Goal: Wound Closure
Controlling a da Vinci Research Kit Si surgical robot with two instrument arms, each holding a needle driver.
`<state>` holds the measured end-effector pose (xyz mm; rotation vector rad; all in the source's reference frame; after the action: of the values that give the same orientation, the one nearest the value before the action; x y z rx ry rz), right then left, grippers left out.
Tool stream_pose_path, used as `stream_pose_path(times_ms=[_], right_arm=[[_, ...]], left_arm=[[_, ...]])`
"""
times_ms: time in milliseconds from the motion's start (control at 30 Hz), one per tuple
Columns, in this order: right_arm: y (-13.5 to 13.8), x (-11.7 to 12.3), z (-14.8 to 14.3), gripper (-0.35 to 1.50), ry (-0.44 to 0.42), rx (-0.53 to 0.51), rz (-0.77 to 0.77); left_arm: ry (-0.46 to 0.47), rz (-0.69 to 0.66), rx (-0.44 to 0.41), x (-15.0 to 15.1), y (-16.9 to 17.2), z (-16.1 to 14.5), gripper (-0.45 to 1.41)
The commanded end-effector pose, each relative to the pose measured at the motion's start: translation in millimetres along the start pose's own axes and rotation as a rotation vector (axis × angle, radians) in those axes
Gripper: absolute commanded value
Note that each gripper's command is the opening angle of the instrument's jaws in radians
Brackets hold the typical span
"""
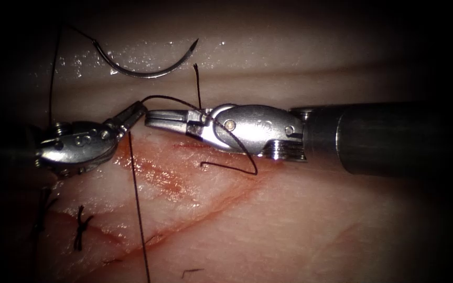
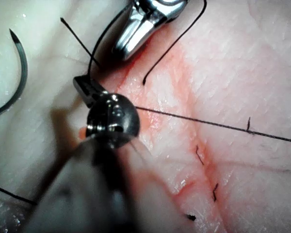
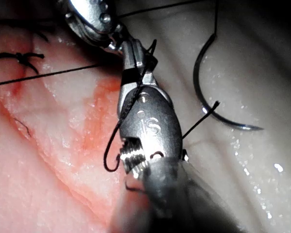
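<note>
Endoscope view: the needle (image 1: pixel 148 65) is seen lying free on the tissue (image 1: pixel 300 225), well above the cut (image 1: pixel 158 173) and held by neither tool; it is not in the tissue. The left tool (image 1: pixel 132 116) is seen with its fingers together on the thread (image 1: pixel 138 209), which runs from the fingers down across the cut. The right tool (image 1: pixel 158 119) lies tip to tip with the left; its fingers appear together, and whether thread is caught between them cannot be told. A loop of thread is draped over its body, with a free end (image 1: pixel 196 84) standing up just behind the fingers. A finished knot (image 1: pixel 81 230) is seen at the cut's left end, and red fluid (image 1: pixel 155 170) is smeared along the cut.

The work appears to be thread handling for a knot. For it to be done well, the loop should be kept on the right tool's body, the left tool's hold kept firm without fraying the strand, and tension kept in line with the cut so the edges are not torn.
</note>
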<state>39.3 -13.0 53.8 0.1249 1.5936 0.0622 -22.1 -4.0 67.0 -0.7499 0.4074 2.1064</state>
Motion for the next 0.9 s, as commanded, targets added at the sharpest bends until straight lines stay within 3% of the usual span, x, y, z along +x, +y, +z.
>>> stream_pose_path(times_ms=[33,167,267,433,733,900], right_arm=[[0.5,0.0,1.2,-0.35,0.025,-0.021,0.000],[0.5,0.3,2.0,-0.35,0.066,-0.069,0.003],[0.7,-0.1,2.9,-0.35,0.035,-0.131,0.007],[1.6,-0.8,2.5,0.46,-0.015,-0.192,0.037],[1.3,-4.5,2.0,0.83,-0.150,-0.214,0.050],[1.0,-5.7,1.1,0.83,-0.177,-0.219,0.054]], left_arm=[[0.003,0.004,-0.009,-0.4,0.8,0.7,-0.45],[0.004,0.006,-0.015,-0.6,1.5,0.7,-0.45],[0.007,0.002,-0.027,-0.1,2.2,0.1,-0.45],[0.010,0.009,-0.041,0.3,3.3,-1.4,-0.45],[0.013,0.079,-0.051,1.8,5.8,-3.8,-0.45],[0.010,0.103,-0.058,2.5,5.9,-4.8,-0.45]])
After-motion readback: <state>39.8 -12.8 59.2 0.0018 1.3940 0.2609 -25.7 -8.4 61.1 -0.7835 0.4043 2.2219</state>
